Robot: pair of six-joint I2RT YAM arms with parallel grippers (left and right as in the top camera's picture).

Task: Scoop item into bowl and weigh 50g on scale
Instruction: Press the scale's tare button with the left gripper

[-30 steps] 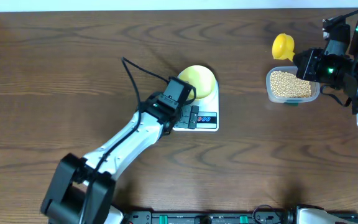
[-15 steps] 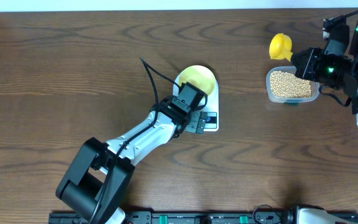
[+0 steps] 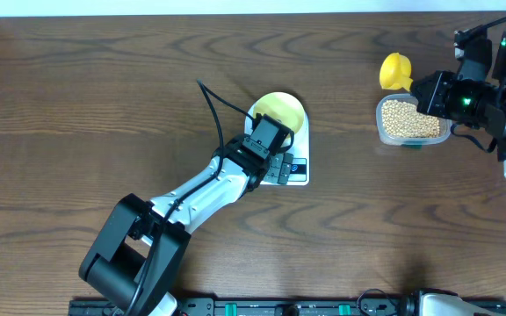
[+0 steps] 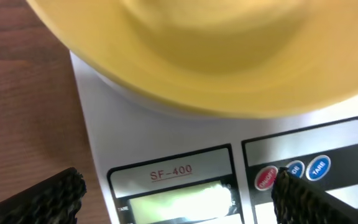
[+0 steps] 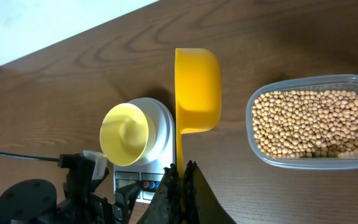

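The beans (image 5: pixel 309 121) lay in a clear container (image 5: pixel 303 163) at the desk's (image 3: pixel 104 105) far right, well apart from the pale-yellow bowl (image 5: pixel 124 134) sitting on the white scale (image 4: pixel 104 143). My right gripper (image 5: pixel 180 183) was clenched on the yellow scoop's (image 5: pixel 197 90) handle, which was mostly hidden between the fingers. My left gripper (image 4: pixel 178 190) hung released, fingers spread wide, over the scale's display (image 4: pixel 166 204), whose reading was washed out. The bowl's top was cut off in that view.

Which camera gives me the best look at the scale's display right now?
Left wrist: the display sits close-up and lit, though its digits are blurred. Overhead, the left claw covers it. Right wrist shows the scale far off, its display too small to read.
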